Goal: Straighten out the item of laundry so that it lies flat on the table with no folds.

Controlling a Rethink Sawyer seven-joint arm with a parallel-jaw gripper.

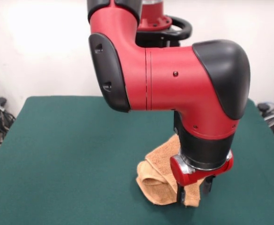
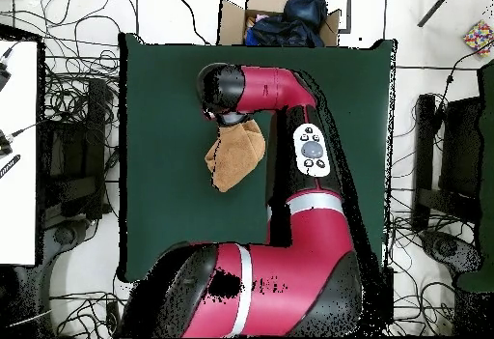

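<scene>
The gripper [image 1: 194, 193] sits low with fingers spread over the bunched, folded washcloth [image 1: 161, 176] on the bench [image 1: 71, 150]; soft, light and limp, it is likely best pinched at an edge.

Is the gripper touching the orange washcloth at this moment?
Touching, as far as the front view shows: the gripper has its dark fingers down against the crumpled washcloth on the table. The overhead view hides this under the arm.
</scene>
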